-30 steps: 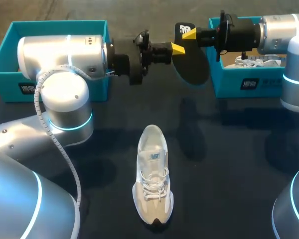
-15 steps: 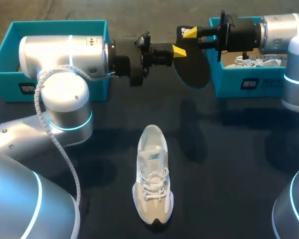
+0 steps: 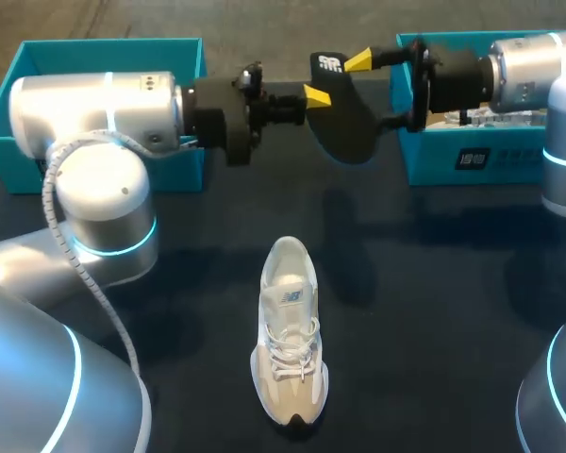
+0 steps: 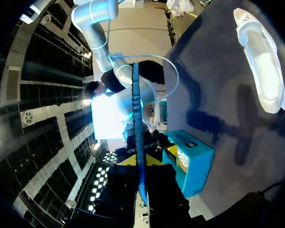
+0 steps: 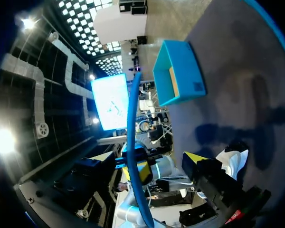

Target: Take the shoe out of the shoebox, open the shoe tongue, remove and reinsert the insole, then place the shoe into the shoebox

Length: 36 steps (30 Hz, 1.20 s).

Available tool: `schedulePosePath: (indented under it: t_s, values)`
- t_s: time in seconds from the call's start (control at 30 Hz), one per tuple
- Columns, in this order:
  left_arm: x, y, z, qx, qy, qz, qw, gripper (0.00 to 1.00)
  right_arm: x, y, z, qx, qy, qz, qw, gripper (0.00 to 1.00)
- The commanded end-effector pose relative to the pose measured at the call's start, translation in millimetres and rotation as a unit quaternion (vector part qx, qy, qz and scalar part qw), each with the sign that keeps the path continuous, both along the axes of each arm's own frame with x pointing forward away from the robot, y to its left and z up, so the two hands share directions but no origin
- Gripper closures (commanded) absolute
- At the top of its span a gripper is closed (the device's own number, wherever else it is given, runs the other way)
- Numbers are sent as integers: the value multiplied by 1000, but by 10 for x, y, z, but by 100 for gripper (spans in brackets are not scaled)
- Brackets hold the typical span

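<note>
Dark, blue-edged insole [image 3: 344, 127] hangs on edge over the far middle, pinched by left gripper [image 3: 316, 94]; right gripper [image 3: 375, 90] is spread wide astride it; pale shoe [image 3: 288, 344] lies nearer, on the table [image 3: 453, 311] — insole and left gripper have shifted left.

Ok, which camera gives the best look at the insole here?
The head view: it shows the dark insole broadside, held up off the table in the left gripper. Both wrist views catch it only edge-on, as a thin blue line ahead of the fingers.
</note>
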<state>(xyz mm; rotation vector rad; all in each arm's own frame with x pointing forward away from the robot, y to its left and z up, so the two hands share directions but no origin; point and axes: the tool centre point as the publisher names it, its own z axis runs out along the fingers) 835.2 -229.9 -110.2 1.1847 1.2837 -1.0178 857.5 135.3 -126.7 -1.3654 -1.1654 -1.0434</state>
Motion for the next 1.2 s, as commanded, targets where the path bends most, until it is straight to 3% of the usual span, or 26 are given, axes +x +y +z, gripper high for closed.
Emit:
schedulePosePath:
  t_s: [0.03, 0.37, 0.6, 0.83, 1.03, 1.2]
  values:
    - [-120, 332, -30, 8, -3, -2, 1000, 100, -121, 48, -65, -1, -2, -8, 1000, 0]
    - [-238, 781, -212, 22, 4, -3, 1000, 100, -309, 120, -174, -6, -38, -43, 998, 0]
    - [-333, 1086, -211, 23, 7, 0, 1000, 100, -342, 141, -181, 3, -49, -51, 997, 0]
    - [-470, 1307, -233, 26, 52, -2, 998, 100, -342, 141, -181, 3, -49, -51, 997, 0]
    - [-612, 1485, -128, 5, 141, -10, 990, 100, -342, 141, -181, 3, -49, -51, 997, 0]
    - [-696, 1639, -69, -16, 281, 17, 959, 100, -342, 141, -181, 3, -49, -51, 997, 0]
